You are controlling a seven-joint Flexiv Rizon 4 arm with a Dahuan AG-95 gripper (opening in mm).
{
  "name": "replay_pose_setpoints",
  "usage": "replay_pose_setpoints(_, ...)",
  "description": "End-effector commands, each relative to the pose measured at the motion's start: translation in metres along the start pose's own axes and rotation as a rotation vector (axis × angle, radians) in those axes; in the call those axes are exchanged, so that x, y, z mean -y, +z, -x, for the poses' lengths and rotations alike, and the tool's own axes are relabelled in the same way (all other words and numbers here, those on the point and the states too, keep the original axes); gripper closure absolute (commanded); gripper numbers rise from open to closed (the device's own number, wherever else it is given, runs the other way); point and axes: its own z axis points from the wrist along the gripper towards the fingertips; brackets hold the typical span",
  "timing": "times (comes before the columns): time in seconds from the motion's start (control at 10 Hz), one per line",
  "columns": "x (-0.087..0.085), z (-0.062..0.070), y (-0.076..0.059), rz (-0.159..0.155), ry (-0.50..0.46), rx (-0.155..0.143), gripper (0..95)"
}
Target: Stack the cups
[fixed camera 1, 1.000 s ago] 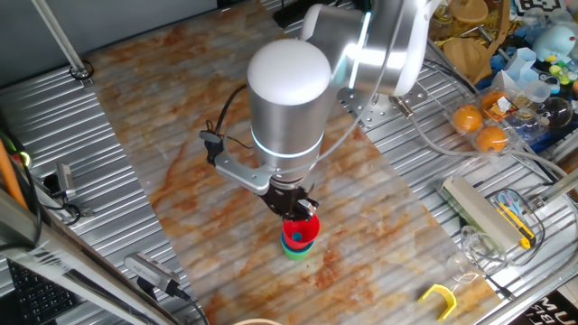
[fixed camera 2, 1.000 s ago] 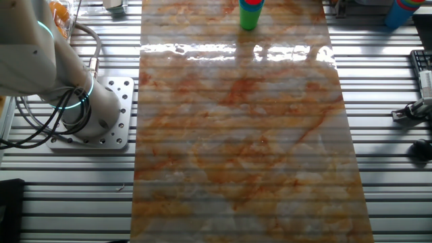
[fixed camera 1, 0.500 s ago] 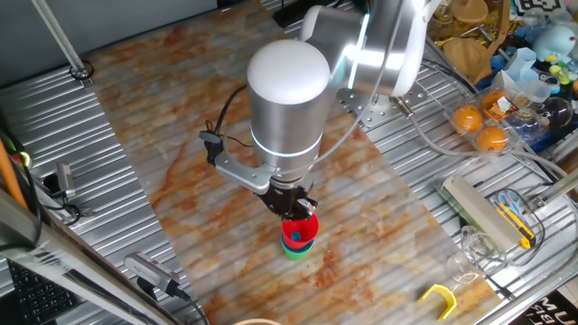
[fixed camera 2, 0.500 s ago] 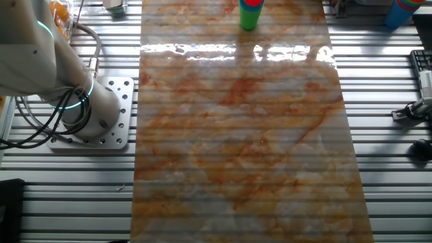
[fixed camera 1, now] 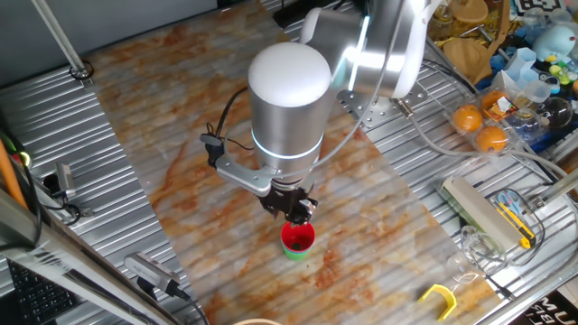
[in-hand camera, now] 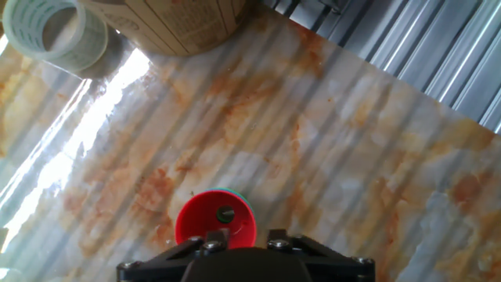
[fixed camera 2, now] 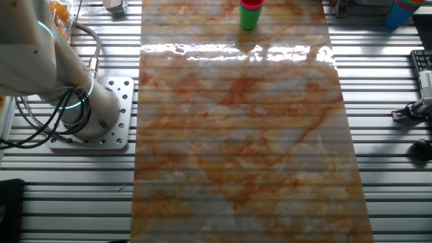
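A red cup (fixed camera 1: 298, 236) stands nested in a green cup (fixed camera 1: 295, 253) on the marbled mat near its front edge. The pair also shows at the top edge of the other fixed view, red (fixed camera 2: 252, 3) over green (fixed camera 2: 248, 19). In the hand view I look down into the red cup (in-hand camera: 205, 225); its inside is red with a green spot at the bottom, and a green rim (in-hand camera: 237, 196) peeks out behind it. The blue cup shows only as a thin rim between the red and green cups. My gripper (fixed camera 1: 293, 211) hangs just above the red cup and clear of it. Its dark fingers look close together.
A tape roll (in-hand camera: 53, 31) and a brown cylinder (in-hand camera: 182, 19) stand beyond the stack. Right of the mat lie oranges (fixed camera 1: 479, 126), a power strip with a yellow cutter (fixed camera 1: 492, 215), clear cups (fixed camera 1: 470, 255) and a yellow hook (fixed camera 1: 440, 299). The arm's base (fixed camera 2: 91, 115) stands beside the mat.
My gripper has opened a little. The blue that showed at the stack's top earlier has shrunk to a thin rim under the red. The red cup has sunk deeper into the stack; the green cup stays put.
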Motion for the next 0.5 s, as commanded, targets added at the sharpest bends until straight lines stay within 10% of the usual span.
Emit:
replay_pose_setpoints(0.1, 0.003, -0.004, -0.001, -0.002, 0.038, 0.003, 95.0)
replay_pose_setpoints(0.5, 0.027, -0.012, -0.007, -0.029, 0.216, -0.017, 95.0)
